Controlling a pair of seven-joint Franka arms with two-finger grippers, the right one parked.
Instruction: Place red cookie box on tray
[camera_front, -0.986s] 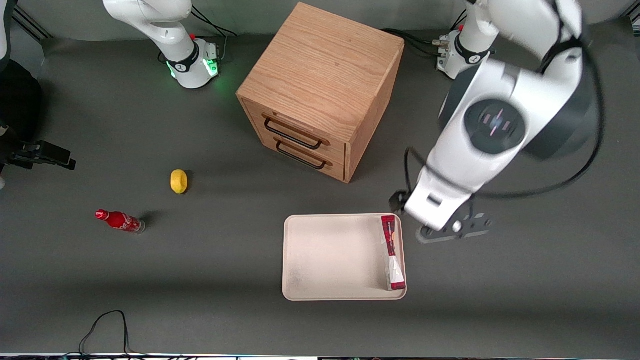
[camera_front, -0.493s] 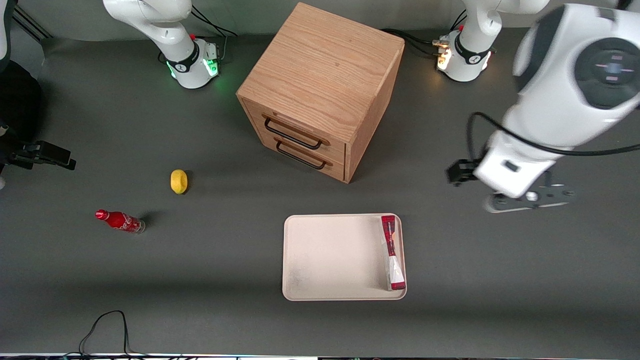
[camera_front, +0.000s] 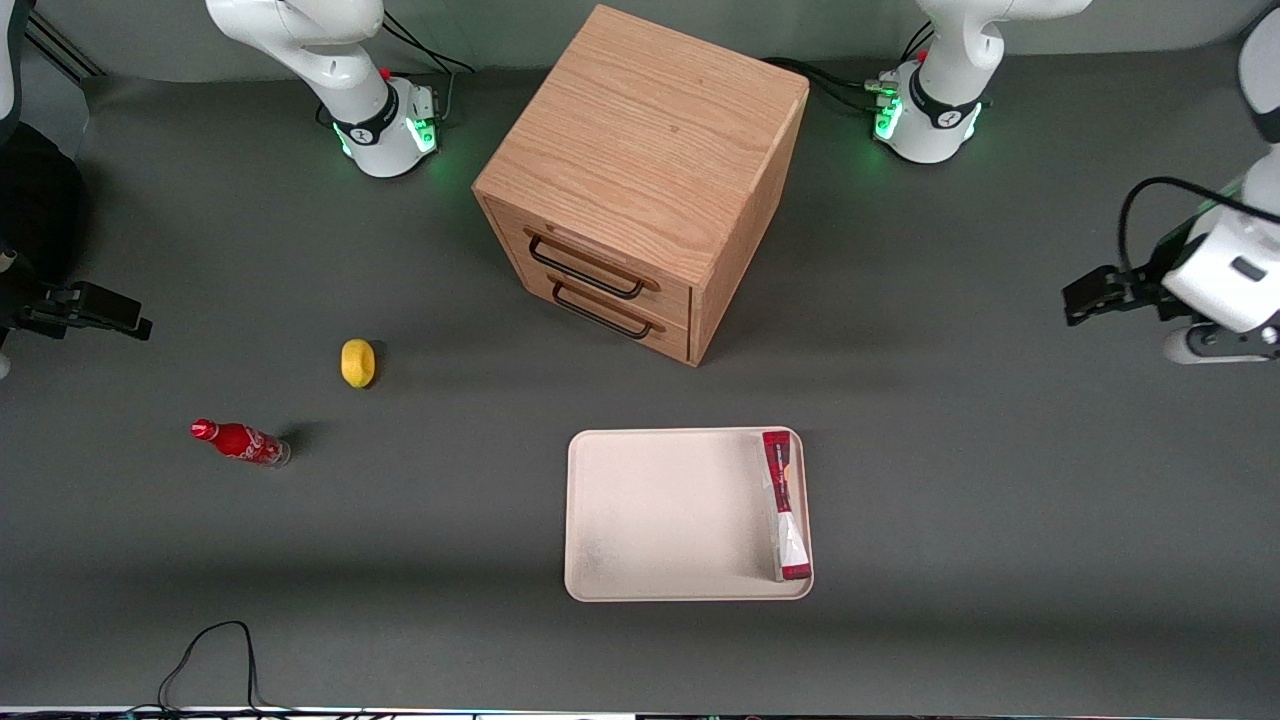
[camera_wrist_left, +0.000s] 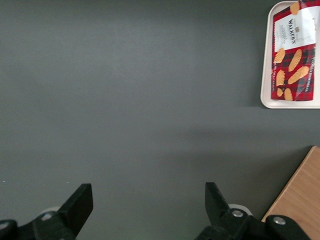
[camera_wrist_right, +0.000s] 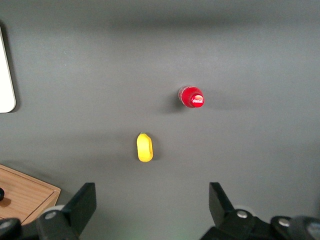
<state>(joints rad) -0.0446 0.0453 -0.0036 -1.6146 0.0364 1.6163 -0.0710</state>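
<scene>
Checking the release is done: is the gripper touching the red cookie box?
Apart. The front view shows the open gripper over bare table at the working arm's end, well clear of the red cookie box on the tray.

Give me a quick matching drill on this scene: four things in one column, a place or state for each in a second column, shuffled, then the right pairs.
Things:
1. red cookie box
2. gripper
3. yellow lemon
4. red soda bottle

Places or states:
A. open, over bare table at the working arm's end
B. lying on the table, nearer the front camera than the lemon
C. lying along one edge inside the tray
D. on the table toward the parked arm's end, level with the wooden cabinet's drawers

Pairs: 1-C, 2-A, 3-D, 4-B
</scene>
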